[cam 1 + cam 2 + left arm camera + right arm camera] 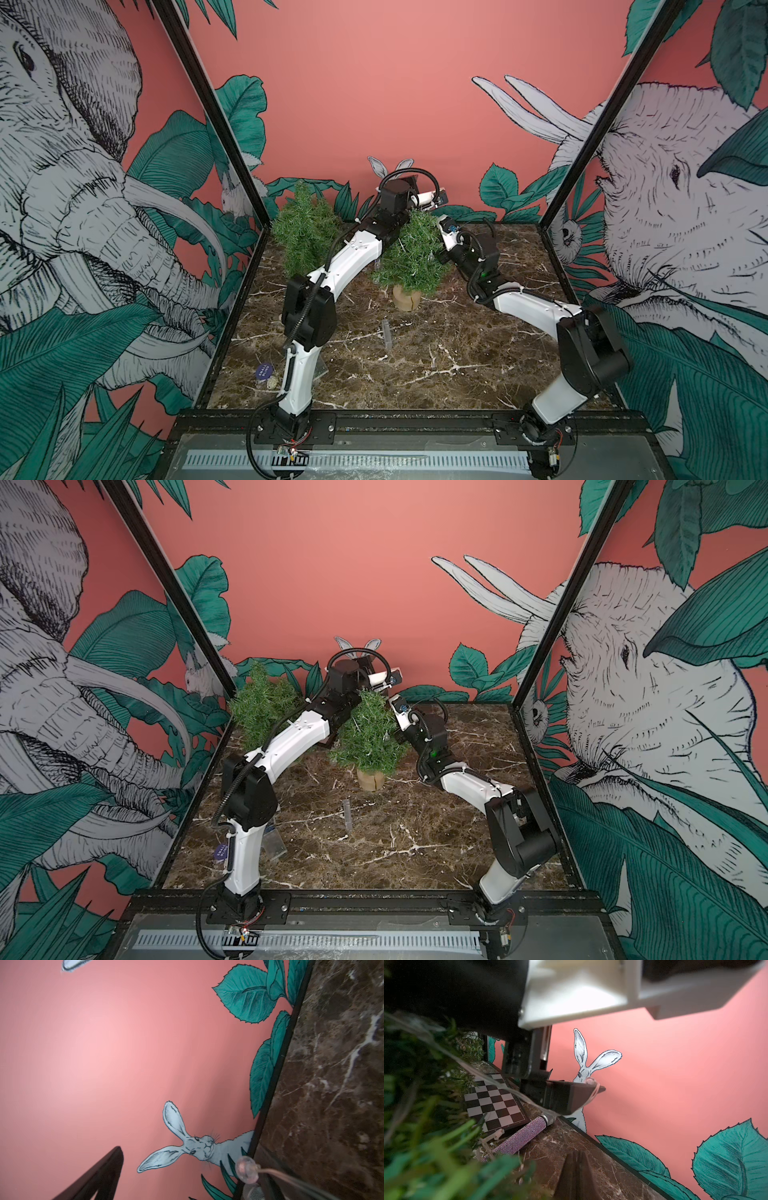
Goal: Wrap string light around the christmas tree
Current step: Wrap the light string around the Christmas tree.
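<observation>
Left gripper (188, 1151) stood wide open just behind the Christmas tree (411, 257), a bulb of the string light (246, 1169) and its thin wire resting across one finger (268, 1159). Right gripper (576, 1167) was closed tight beside the tree's right side. From that bulb the wire led across the tree's branches. The tree stood upright on a wood stump (406, 299) on the marble table (415, 374), and a checkerboard (496, 1101) and sparkly pink microphone (521, 1138) lay behind it.

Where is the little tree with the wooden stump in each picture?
Both top views: little tree stands near the picture's centre.
Left wrist: not in it.
Right wrist: little tree is a green blur, close to the camera.
Shared landmark: painted rabbit, in all four.
</observation>
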Controlling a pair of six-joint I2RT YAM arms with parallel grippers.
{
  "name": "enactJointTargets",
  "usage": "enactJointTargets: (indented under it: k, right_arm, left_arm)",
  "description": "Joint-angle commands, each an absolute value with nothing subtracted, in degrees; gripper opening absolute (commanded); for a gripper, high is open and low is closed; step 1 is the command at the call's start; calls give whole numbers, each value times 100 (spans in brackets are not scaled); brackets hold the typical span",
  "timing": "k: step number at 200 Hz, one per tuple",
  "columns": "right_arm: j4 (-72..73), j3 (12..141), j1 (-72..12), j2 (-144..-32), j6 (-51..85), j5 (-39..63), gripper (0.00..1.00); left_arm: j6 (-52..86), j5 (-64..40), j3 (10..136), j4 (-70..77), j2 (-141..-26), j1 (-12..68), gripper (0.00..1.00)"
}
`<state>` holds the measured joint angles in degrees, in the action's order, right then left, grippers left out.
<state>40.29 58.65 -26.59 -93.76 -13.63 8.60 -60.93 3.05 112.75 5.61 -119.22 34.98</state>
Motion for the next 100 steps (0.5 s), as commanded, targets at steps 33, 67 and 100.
enactJointTargets:
  k: [33, 67, 100]
  right_arm:
    - [4250, 5886, -2583, -9425, -1109, 863, 0]
    - [4197, 5867, -2580, -9369, -1107, 859, 0]
    - [4137, 5880, -2580, -9334, -1083, 880, 0]
  left_arm:
    - [-6974, 727, 10838, 2561, -11655, 3500, 100]
    - [-6345, 815, 10925, 2022, -11505, 3489, 100]
    - [-6195, 1683, 11080, 1896, -11535, 3474, 100]
